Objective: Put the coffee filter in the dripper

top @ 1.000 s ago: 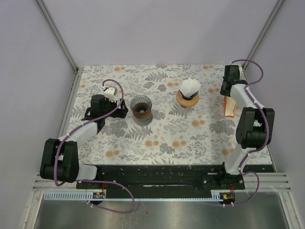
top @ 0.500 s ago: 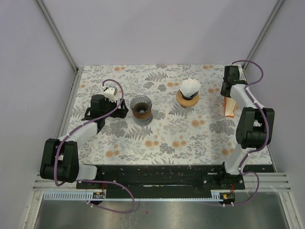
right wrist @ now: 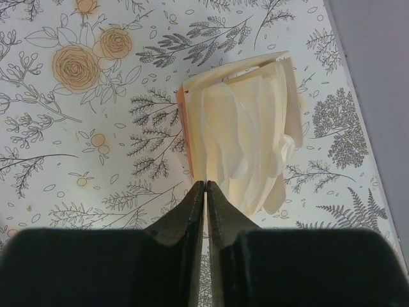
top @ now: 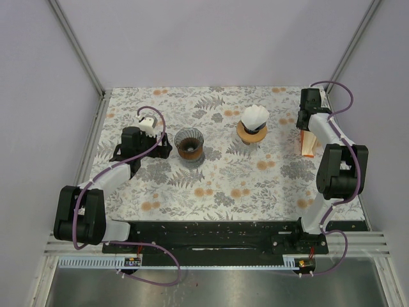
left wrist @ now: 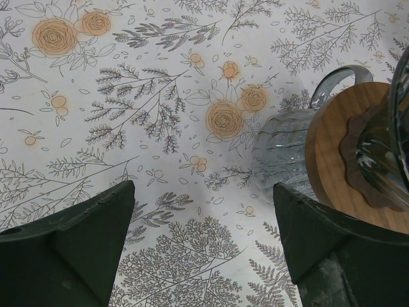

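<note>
Closing since the earlier frame, the right gripper (right wrist: 206, 192) has its fingers pressed together at the 12 o'clock edge of the coffee filter stack (right wrist: 246, 144), which lies at the table's (top: 223, 185) 3 o'clock side. Whether a filter is caught cannot be told. The left gripper (left wrist: 203, 192) is spread, with the dripper (left wrist: 358, 160) at its 3 o'clock.

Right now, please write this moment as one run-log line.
left jaws: open beside glass dripper | right jaws: shut at coffee filter stack edge | filter grip: unclear
</note>
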Controlling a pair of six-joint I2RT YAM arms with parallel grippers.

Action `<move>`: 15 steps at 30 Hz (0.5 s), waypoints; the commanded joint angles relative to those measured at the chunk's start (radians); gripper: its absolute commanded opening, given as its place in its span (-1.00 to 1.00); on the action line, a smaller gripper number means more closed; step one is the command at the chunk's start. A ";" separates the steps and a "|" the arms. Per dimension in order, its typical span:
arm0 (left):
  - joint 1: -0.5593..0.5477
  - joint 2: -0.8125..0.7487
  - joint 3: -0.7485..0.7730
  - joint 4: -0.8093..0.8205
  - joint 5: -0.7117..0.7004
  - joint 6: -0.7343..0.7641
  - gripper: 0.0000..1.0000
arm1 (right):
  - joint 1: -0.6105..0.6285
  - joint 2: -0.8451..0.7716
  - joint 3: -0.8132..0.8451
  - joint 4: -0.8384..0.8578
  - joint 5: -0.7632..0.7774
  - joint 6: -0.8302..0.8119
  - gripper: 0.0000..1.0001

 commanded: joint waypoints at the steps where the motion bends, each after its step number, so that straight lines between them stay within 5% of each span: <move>1: 0.008 -0.005 0.039 0.030 0.029 -0.009 0.85 | 0.007 -0.056 0.001 0.017 0.040 -0.019 -0.75; 15: 0.009 0.002 0.042 0.022 0.037 -0.010 0.85 | 0.006 -0.024 -0.005 0.060 0.021 -0.051 -0.68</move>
